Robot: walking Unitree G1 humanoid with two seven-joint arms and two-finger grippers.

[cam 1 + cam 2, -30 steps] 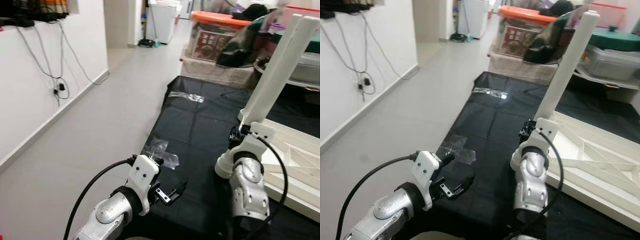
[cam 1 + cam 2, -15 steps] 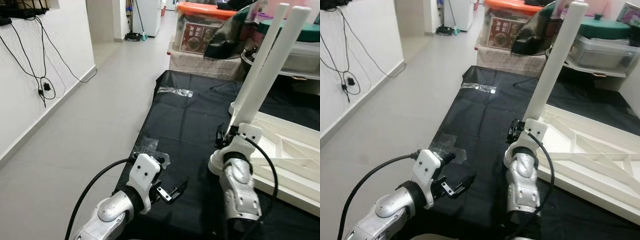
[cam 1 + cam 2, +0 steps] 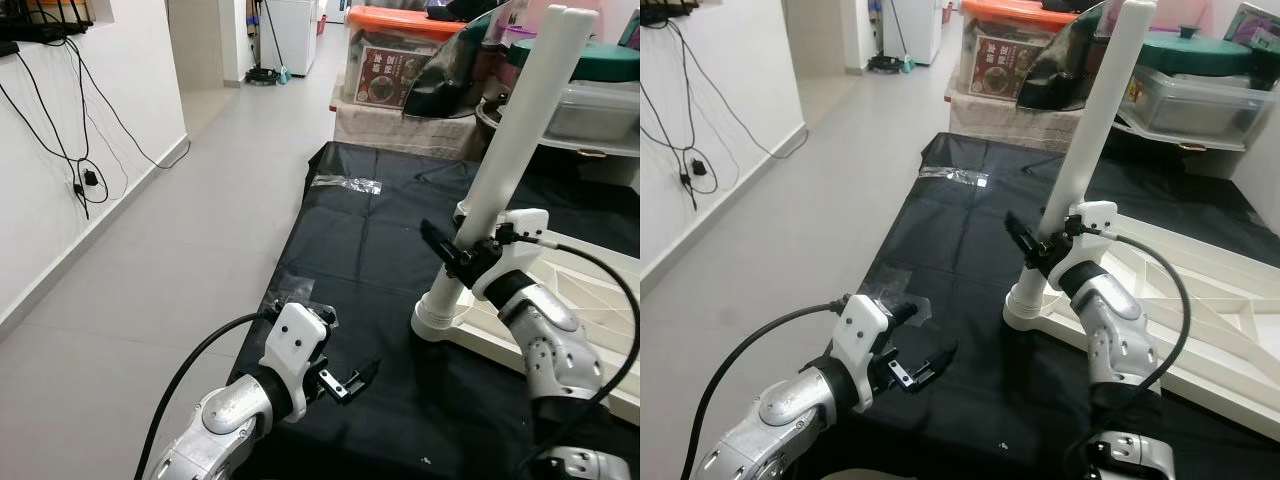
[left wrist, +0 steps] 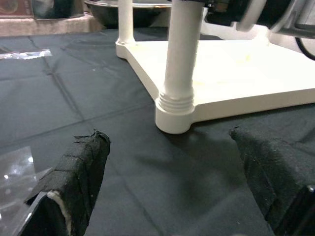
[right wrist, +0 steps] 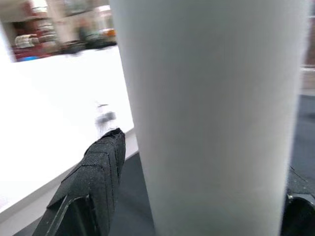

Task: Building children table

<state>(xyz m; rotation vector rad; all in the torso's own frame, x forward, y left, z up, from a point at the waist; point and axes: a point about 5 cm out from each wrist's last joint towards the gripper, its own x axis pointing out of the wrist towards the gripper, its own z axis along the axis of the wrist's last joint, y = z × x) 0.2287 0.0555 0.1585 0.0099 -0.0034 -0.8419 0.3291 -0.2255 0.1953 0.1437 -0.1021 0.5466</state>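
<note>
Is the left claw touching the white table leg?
Apart. The left wrist view shows black mat between the open left claw and the white table leg.

A table above the floor carried a black sheet, spread flat. Clear tape lay at the sheet's far edge, and more tape at its left edge. The white tabletop lay upside down on the sheet, legs upward.
</note>
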